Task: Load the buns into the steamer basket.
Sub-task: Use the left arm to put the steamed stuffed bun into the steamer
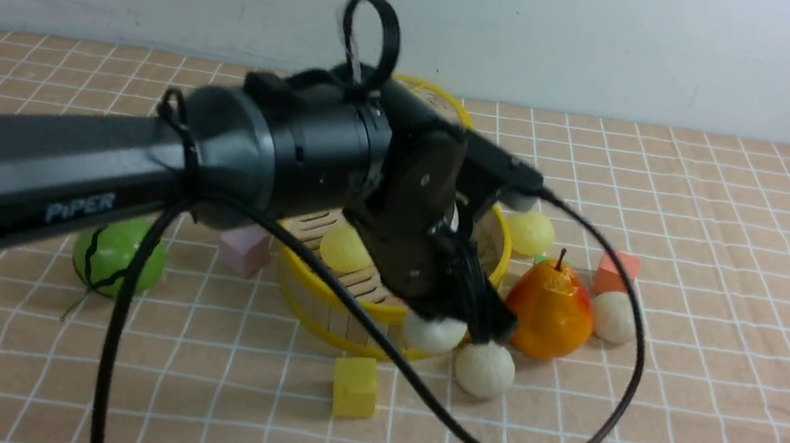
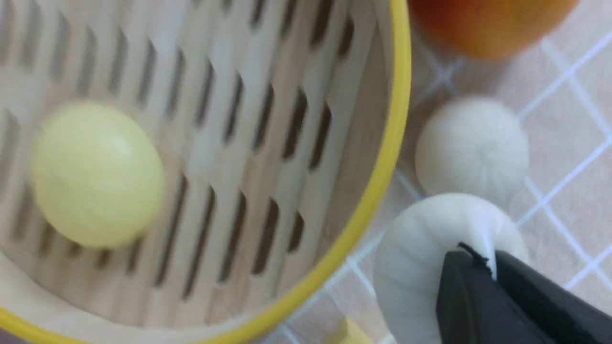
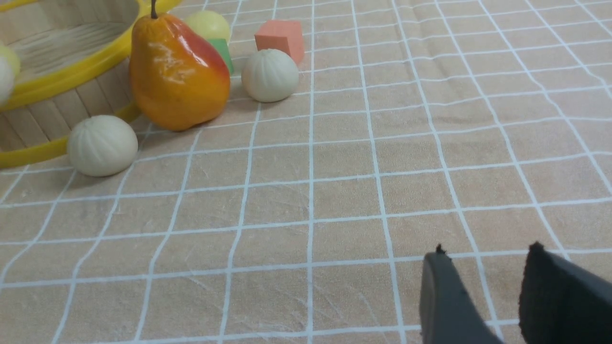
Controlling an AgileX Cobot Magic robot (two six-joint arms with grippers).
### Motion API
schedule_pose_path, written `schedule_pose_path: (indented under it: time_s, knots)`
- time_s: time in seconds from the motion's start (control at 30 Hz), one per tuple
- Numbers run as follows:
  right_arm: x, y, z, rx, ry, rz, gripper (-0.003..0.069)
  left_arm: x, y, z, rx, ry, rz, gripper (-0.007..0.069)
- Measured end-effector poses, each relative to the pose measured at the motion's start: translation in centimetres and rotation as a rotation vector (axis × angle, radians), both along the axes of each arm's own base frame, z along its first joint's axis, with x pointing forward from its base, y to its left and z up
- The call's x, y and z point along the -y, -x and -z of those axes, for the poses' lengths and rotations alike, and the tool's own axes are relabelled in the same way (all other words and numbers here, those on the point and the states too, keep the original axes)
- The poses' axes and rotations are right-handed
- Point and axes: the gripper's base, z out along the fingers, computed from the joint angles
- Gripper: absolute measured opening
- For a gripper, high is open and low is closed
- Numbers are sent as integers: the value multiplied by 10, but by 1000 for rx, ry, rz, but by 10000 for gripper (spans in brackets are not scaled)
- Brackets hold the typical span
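The steamer basket [image 1: 460, 250] stands mid-table with one pale yellow bun [image 1: 345, 248] on its slatted floor [image 2: 267, 119], also seen in the left wrist view [image 2: 95, 174]. My left gripper [image 1: 449, 320] is shut on an off-white bun [image 1: 432, 333], pinching its top [image 2: 416, 248] just outside the basket's near right rim [image 2: 382, 157]. A second off-white bun [image 1: 484, 369] lies on the cloth beside it [image 2: 473, 148]. A third [image 1: 612, 316] lies right of the pear, and a pale yellow bun [image 1: 529, 232] behind it. My right gripper [image 3: 485, 251] is open and empty over bare cloth.
An orange-yellow pear [image 1: 548, 313] stands against the basket's right side. A green striped melon ball [image 1: 118, 264] and a pink cube [image 1: 244, 248] sit left of the basket. A yellow cube [image 1: 355, 386] lies in front of it, an orange cube [image 1: 616, 272] at the right.
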Motion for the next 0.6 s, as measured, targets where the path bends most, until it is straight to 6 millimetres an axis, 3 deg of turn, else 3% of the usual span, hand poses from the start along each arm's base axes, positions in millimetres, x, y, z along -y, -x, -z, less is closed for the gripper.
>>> schedule_pose_path:
  time_s: [0.07, 0.17, 0.33, 0.4, 0.5, 0.6]
  knots:
    - [0, 0, 0, 0, 0, 0, 239, -4, -13, -9, 54, 17, -16, -10]
    - [0, 0, 0, 0, 0, 0, 239, -12, -32, 0, 77, 10, -46, -10]
    - [0, 0, 0, 0, 0, 0, 239, -19, -62, 49, 50, -35, -70, 16]
    - [0, 0, 0, 0, 0, 0, 239, -19, -64, 57, 41, -47, -66, 37]
    - [0, 0, 0, 0, 0, 0, 239, -19, -65, 63, 34, -59, -58, 146]
    - [0, 0, 0, 0, 0, 0, 239, -19, -65, 54, 26, -59, -74, 289]
